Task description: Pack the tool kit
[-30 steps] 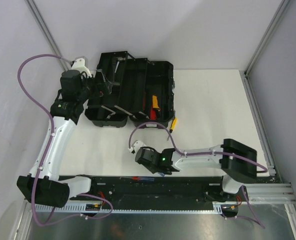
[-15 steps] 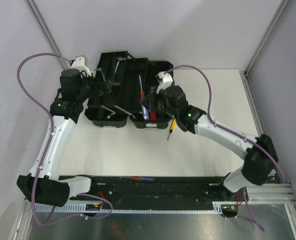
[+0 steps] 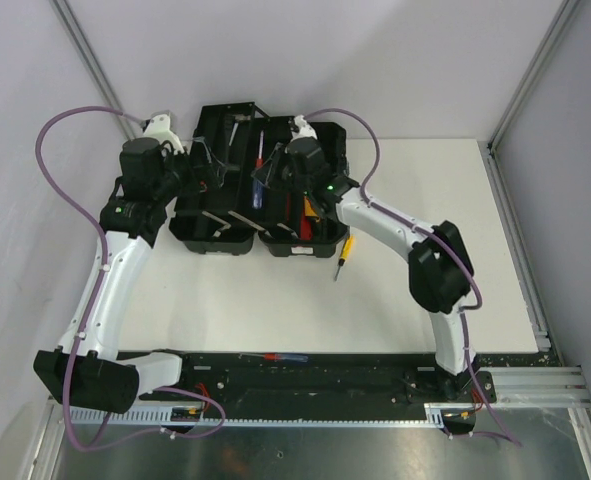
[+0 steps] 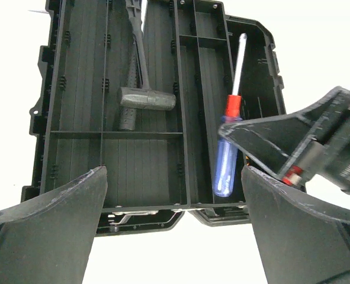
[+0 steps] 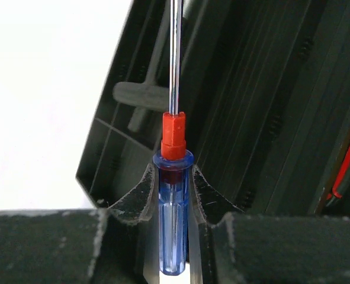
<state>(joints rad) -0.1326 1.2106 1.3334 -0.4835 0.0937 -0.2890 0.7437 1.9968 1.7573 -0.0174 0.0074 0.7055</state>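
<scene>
The black toolbox (image 3: 327, 140) lies open at the back of the table. My right gripper (image 3: 278, 178) is shut on a blue-handled screwdriver (image 3: 258, 190) with a red collar, held over the box's middle section. In the right wrist view the handle (image 5: 173, 225) sits between the gripper (image 5: 173, 195) fingers, shaft pointing away over the toolbox (image 5: 269, 89). My left gripper (image 3: 207, 172) stands open at the box's left end; from its wrist the gripper (image 4: 172, 236) frames the toolbox (image 4: 80, 89), with the screwdriver (image 4: 225, 165) hanging inside. A yellow-handled screwdriver (image 3: 344, 249) lies on the table beside the box.
A dark hammer (image 4: 142, 97) lies in the box's left tray. Red and orange tools (image 3: 308, 206) sit in the right section. Another red and blue screwdriver (image 3: 273, 357) rests on the black rail at the near edge. Grey walls close in at left and back.
My right arm swung from the near front of the table up to the toolbox, carrying the blue screwdriver over its middle section. The left arm stayed put.
</scene>
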